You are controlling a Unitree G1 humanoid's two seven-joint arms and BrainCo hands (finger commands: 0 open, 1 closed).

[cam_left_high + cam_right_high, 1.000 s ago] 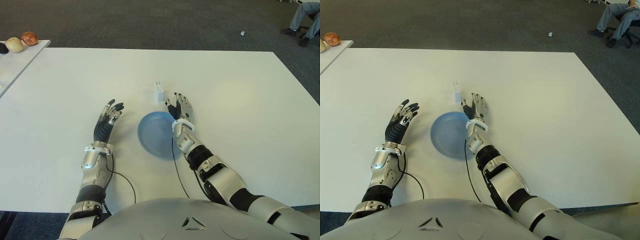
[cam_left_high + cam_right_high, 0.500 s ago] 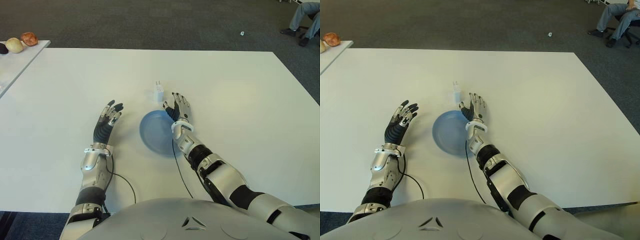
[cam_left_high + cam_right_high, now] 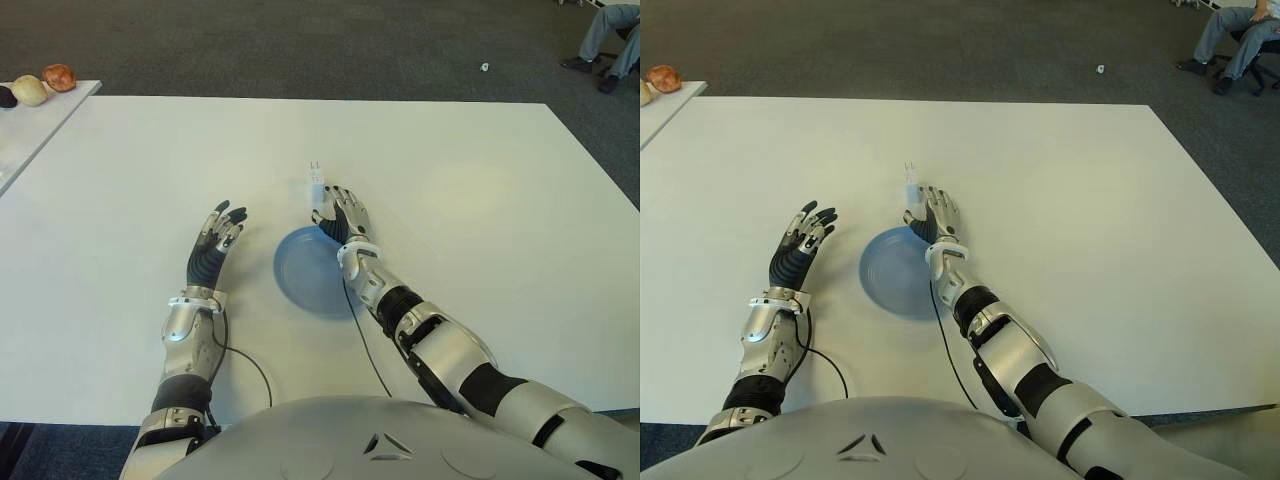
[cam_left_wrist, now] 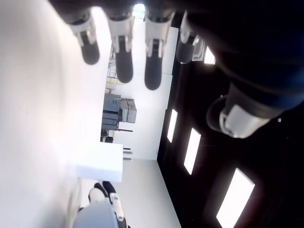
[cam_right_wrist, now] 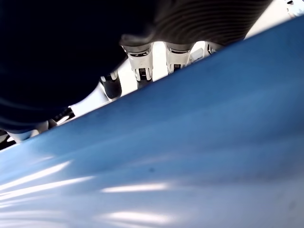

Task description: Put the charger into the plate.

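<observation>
The right hand (image 3: 341,214), fingers spread and holding nothing, reaches over the far rim of the round blue plate (image 3: 300,280), just short of the small white charger (image 3: 315,184). The left hand (image 3: 213,245) lies open left of the plate, with bare white table (image 3: 480,200) all around.

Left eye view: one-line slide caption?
Right robot hand open, reaching the charger beyond the blue plate.

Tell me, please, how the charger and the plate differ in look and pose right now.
The charger is small, white and boxy, prongs pointing up; the plate is blue, round, far wider and lies flat. The right hand is beside the charger, over the plate's far rim. Both sit on the white table.
</observation>
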